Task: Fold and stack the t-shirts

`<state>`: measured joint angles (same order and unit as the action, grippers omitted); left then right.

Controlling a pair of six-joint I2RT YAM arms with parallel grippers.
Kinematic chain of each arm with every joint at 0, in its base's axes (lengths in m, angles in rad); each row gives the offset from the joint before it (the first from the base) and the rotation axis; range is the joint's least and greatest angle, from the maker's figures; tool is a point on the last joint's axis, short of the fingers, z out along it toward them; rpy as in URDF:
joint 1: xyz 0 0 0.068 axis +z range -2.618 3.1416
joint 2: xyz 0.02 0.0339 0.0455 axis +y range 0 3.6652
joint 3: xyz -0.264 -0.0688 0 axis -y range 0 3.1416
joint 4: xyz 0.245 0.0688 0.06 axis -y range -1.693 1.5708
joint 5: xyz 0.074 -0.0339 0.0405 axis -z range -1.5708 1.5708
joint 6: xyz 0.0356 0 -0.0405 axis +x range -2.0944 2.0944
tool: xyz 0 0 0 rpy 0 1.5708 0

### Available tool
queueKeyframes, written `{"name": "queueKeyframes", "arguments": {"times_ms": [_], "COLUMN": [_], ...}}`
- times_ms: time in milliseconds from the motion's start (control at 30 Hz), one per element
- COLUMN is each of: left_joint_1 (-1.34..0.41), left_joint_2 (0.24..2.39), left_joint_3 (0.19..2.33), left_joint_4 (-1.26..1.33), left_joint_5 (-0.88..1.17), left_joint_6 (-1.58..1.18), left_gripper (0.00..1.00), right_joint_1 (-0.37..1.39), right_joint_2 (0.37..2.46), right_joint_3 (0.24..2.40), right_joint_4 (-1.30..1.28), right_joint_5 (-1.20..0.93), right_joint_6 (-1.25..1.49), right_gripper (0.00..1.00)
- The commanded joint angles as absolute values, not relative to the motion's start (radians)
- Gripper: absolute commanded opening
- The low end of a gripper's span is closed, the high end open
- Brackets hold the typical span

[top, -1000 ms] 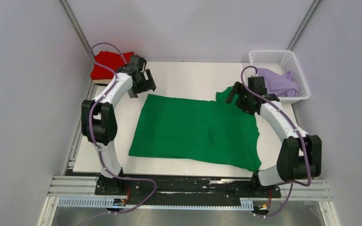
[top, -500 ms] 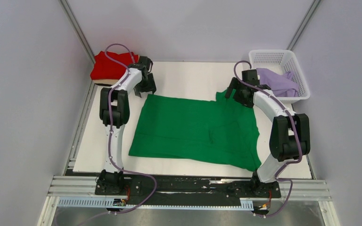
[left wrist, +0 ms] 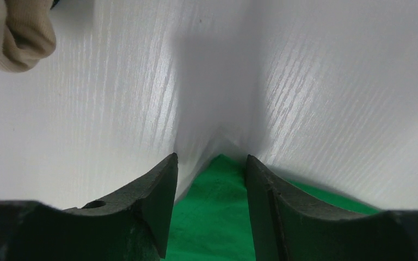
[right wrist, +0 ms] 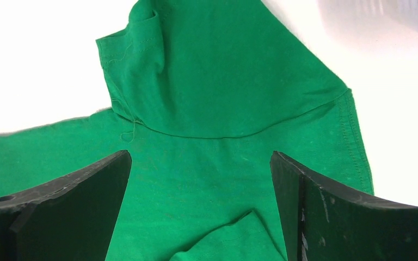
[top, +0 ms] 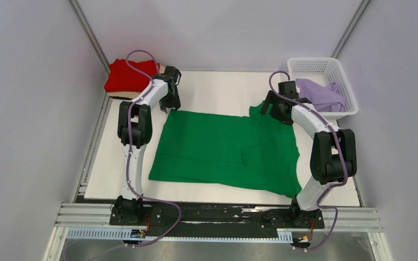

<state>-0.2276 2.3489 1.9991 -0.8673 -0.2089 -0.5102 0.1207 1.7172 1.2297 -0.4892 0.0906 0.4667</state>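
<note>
Green shirt (top: 226, 149) lies flat on the bench (top: 217, 87). Left gripper (left wrist: 211, 168) sits at 10 o'clock, slightly parted at its corner, and right gripper (right wrist: 200, 163) at 2 o'clock gapes wide over a sleeve (right wrist: 196, 70).

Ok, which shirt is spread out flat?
The green shirt, open across the table. The red shirt sits compact at far left; the lavender shirt is bunched in the basket.

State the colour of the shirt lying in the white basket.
A pale lavender cloth shirt; top external view.
</note>
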Motion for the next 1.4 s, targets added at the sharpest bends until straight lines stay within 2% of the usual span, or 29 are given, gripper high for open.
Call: {"name": "queueKeyframes", "arguments": {"times_ms": [0,200,300,400,433,733,1167,1367], "left_joint_1": [-0.251,-0.261,-0.266,-0.268,-0.268,-0.225,-0.179,-0.179], "left_joint_2": [2.367,2.397,2.41,2.407,2.403,2.285,2.247,2.246], "left_joint_3": [2.036,2.069,2.075,2.06,2.043,1.894,1.856,1.876], "left_joint_4": [-0.906,-0.938,-0.932,-0.927,-0.922,-0.843,-0.797,-0.802], "left_joint_5": [-0.254,-0.279,-0.275,-0.271,-0.273,-0.355,-0.274,-0.274], "left_joint_6": [-0.509,-0.529,-0.523,-0.525,-0.522,-0.525,-0.509,-0.5], "left_gripper": [0.56,0.44,0.3,0.02,0.0,0.0,0.0,0.0], "right_joint_1": [0.116,0.116,0.116,0.116,0.116,0.128,0.182,0.191], "right_joint_2": [1.713,1.703,1.702,1.705,1.708,1.84,2.281,2.383], "right_joint_3": [1.232,1.217,1.213,1.21,1.211,1.389,1.907,2.002], "right_joint_4": [-0.454,-0.45,-0.448,-0.444,-0.44,-0.416,-0.429,-0.449], "right_joint_5": [0.125,0.13,0.133,0.131,0.129,0.083,0.06,0.059], "right_joint_6": [0.452,0.456,0.456,0.456,0.456,0.378,0.249,0.212], "right_gripper": [1.0,1.0,1.0,1.0,1.0,0.99,0.77,0.69]}}
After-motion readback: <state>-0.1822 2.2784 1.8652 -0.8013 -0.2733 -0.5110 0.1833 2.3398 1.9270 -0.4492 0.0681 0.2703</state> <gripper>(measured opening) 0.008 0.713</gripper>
